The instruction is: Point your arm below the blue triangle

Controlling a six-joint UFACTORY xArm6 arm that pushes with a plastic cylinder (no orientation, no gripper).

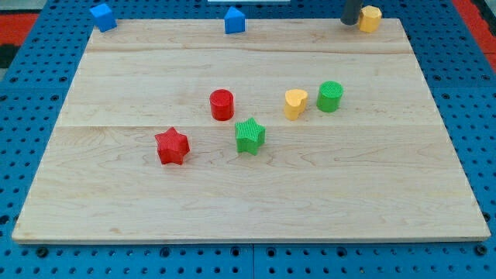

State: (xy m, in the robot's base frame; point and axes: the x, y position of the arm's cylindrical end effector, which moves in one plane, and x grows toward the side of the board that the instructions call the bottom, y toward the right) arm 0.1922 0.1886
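The blue triangle (235,20) sits at the top edge of the wooden board (248,194), a little left of centre. My tip (349,22) is at the view's top right, far to the right of the blue triangle. It stands just left of a yellow block (370,17), close to it or touching it. Only the lowest part of the rod shows.
A blue cube (101,15) sits at the top left corner. Mid-board are a red cylinder (222,105), a red star (172,146), a green star (249,136), a yellow heart (294,103) and a green cylinder (329,96).
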